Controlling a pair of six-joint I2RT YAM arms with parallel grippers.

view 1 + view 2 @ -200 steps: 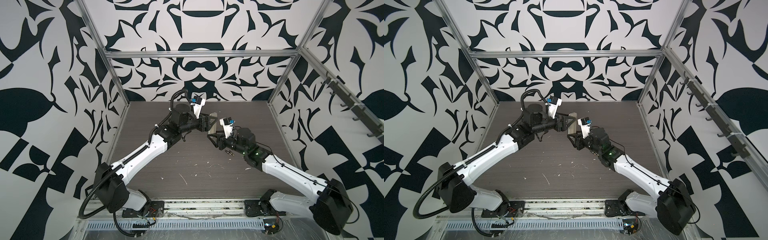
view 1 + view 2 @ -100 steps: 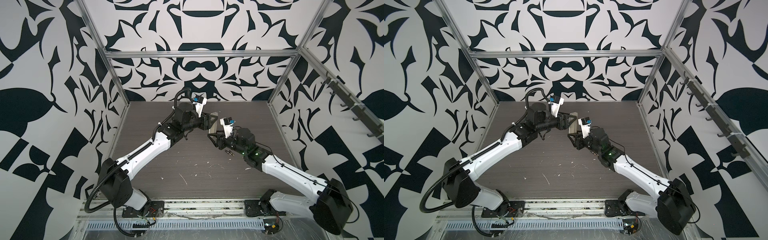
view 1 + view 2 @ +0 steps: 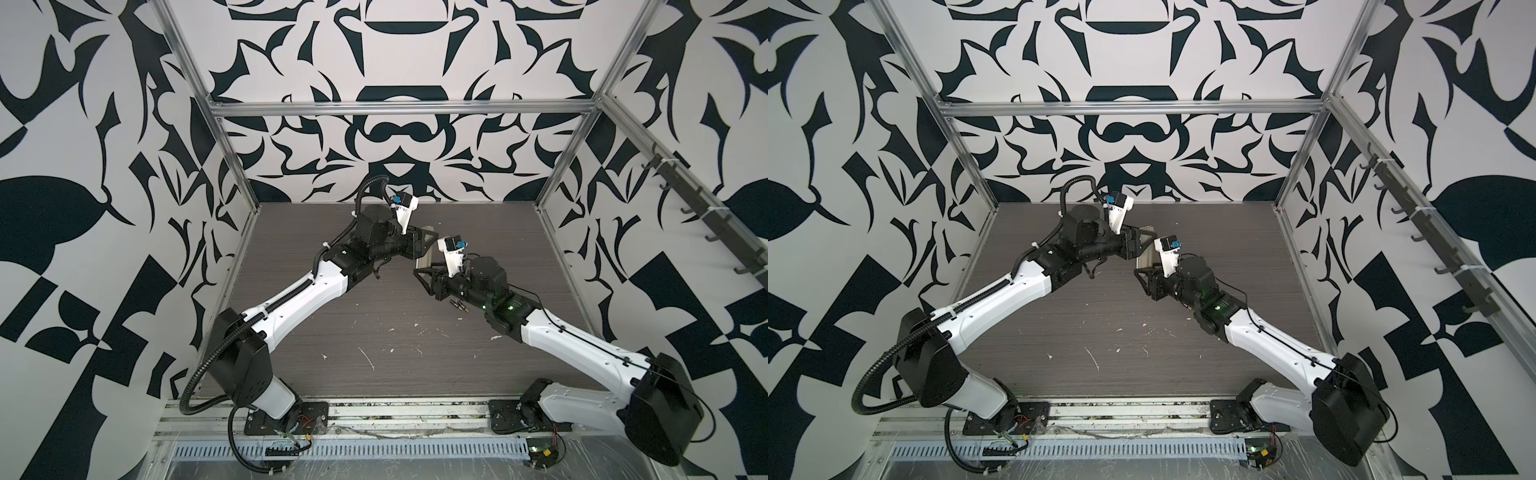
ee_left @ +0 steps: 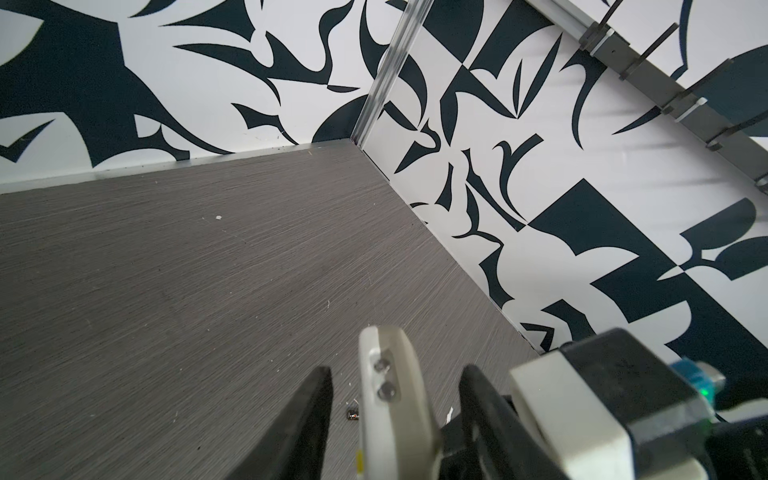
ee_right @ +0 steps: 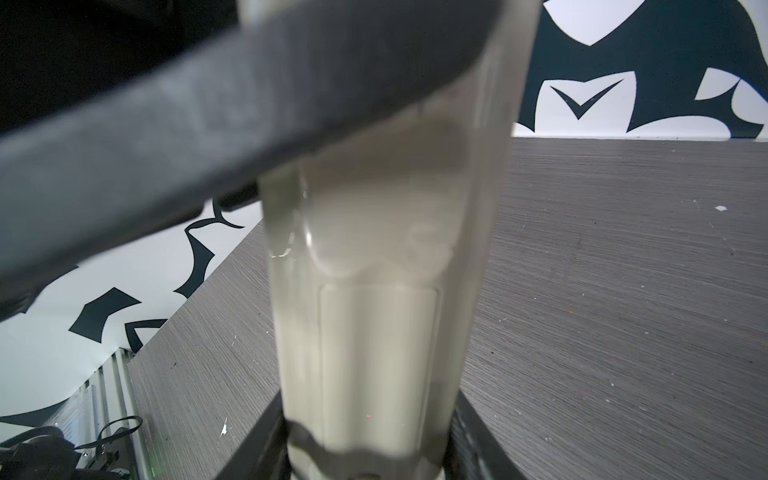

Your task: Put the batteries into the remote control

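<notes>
**Top views.** The right gripper (image 3: 428, 272) is clamped on the lower end of the slim white rectangular plastic remote control (image 3: 424, 254) and holds it tilted up off the grey wood-grain table (image 3: 374, 324). The left gripper (image 3: 427, 237) brackets the upper end. Two small dark cylindrical batteries (image 3: 457, 306) lie untouched on the table just under the right gripper.

**Left wrist view.** The black fingers (image 4: 316, 407) stand on either side of the remote control's rounded end. Table shows through both gaps, so the jaws are partly open with no contact.

**Right wrist view.** The remote control's plain back rises from between the jaws, firmly pinched. A rectangular panel outline (image 5: 378, 357) shows on it. Whether that is a fitted cover or the bare recess cannot be told.

**Recommendation.** The step appears to be taking a second grip.
- Centre the left jaws so both pads land together, since a one-sided push would lever the handset in the right grip.
- Keep the right grip firm until the left is seated.
</notes>
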